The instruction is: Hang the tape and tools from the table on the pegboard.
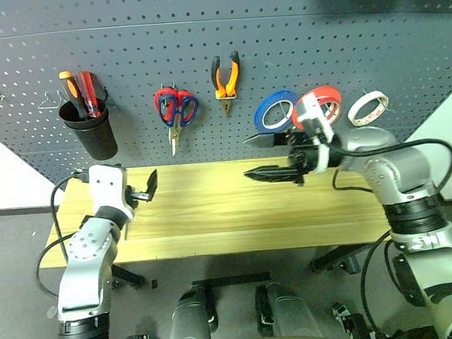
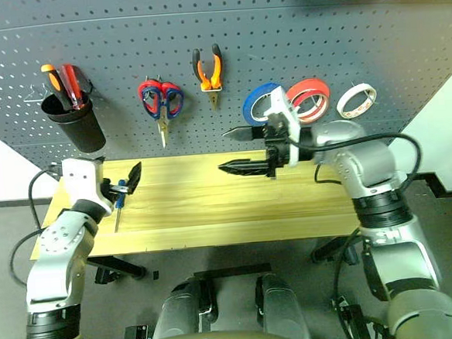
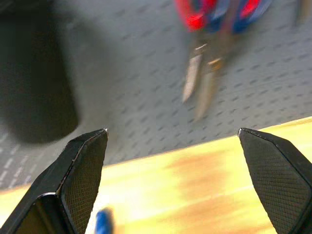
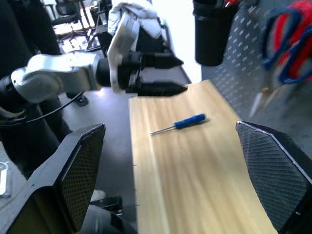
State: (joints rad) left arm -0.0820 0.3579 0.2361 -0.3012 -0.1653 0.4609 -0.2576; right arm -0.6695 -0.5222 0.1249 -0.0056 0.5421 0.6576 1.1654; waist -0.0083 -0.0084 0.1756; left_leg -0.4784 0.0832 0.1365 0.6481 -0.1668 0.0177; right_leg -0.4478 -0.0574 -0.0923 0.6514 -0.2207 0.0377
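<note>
Left eye view looks down on a long bench (image 1: 237, 215) of pale yellowish wood planks, standing against a dark grey pegboard (image 1: 201, 39) dotted with rows of small holes; the floor under the bench is dark grey, and white wall shows at both sides of the board.

On the pegboard hang three tape rolls at the right: a blue roll (image 1: 275, 111), a red-orange roll (image 1: 317, 106) and, farthest right, the whitish tape (image 1: 367, 107). Left of them hang one pair of orange-and-black pliers (image 1: 226, 79), then two pairs of scissors on the same spot, the red-handled scissors (image 1: 166, 104) and the dark-blue-handled scissors (image 1: 186, 109), overlapping. At the far left a black cup (image 1: 90, 128) holds two screwdrivers (image 1: 79, 90), one orange and one red.

One tool lies on the bench: the blue-handled screwdriver (image 2: 118, 202), near the left end, just beside the left gripper (image 1: 145, 189).

The left gripper is over the bench's left end with its jaws spread wide and nothing between them. The right gripper (image 1: 265, 156) points leftward above the far middle of the bench, in front of the blue roll, jaws likewise wide apart and empty.
</note>
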